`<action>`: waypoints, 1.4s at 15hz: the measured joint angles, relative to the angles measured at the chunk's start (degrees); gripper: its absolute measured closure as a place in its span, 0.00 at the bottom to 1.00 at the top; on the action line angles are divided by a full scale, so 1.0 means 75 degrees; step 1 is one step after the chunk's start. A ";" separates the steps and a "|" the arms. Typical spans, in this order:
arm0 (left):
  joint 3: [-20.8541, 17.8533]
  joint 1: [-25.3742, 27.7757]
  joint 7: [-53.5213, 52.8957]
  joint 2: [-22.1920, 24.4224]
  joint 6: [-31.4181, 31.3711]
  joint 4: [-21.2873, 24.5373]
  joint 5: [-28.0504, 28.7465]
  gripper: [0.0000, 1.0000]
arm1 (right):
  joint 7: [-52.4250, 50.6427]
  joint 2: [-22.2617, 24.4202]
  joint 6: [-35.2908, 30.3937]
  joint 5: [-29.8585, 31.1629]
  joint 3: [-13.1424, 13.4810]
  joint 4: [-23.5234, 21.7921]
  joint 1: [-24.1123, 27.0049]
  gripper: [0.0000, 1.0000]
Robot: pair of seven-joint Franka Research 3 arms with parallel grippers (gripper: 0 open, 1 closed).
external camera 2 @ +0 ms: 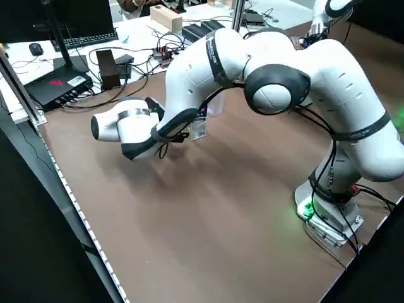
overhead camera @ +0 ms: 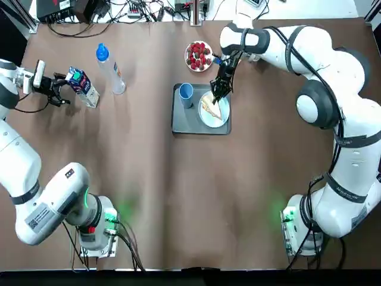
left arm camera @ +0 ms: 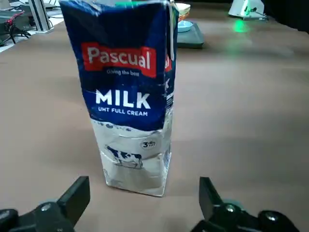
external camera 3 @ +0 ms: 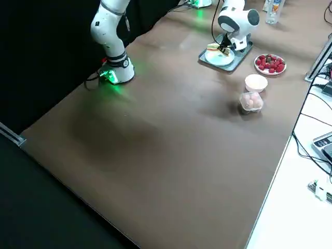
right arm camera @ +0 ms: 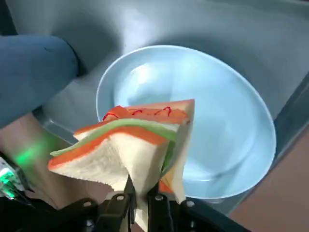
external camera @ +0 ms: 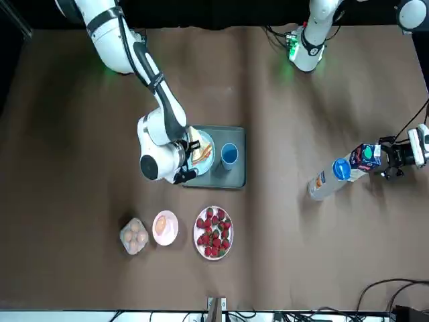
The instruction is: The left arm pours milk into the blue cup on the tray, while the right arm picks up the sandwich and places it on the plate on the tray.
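Observation:
The blue-and-white milk carton stands upright at the far left of the table. My left gripper is open just short of it, one finger on each side of its base and not touching. The blue cup and the pale plate sit on the grey tray. My right gripper is shut on the sandwich, holding it over the plate. In the top view the sandwich looks low over the plate; I cannot tell if it touches.
A water bottle with a blue cap stands upright right of the carton. Behind the tray sits a plate of strawberries. A small bowl and an egg container are beside it. Cables run along the far table edge.

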State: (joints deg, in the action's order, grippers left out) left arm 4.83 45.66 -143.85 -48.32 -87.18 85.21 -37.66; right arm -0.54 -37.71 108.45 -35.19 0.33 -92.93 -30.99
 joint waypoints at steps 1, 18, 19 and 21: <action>0.0017 -0.0006 0.0000 -0.0045 0.0003 0.0000 -0.0054 0.00 | -0.0120 -0.0001 0.0001 0.0132 0.0000 0.0000 -0.0004 0.87; 0.0132 -0.0492 -0.0308 -0.0191 0.0050 0.0154 -0.0682 0.00 | -0.0598 -0.0224 0.0347 0.0332 0.0173 0.0366 0.0114 0.17; 0.0143 -0.0503 -0.0314 -0.0191 0.0054 0.0187 -0.0693 0.00 | -0.0600 -0.0153 -0.0012 0.0362 0.0193 0.0455 0.0296 0.08; 0.0161 -0.0510 -0.0321 -0.0191 0.0060 0.0290 -0.0697 0.00 | -0.0605 0.0056 -0.0807 0.0651 0.0209 0.0703 0.0756 0.00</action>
State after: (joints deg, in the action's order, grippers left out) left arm 6.04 41.83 -146.26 -49.75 -86.73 87.39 -42.89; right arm -5.08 -37.29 102.39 -30.31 1.90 -87.66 -25.32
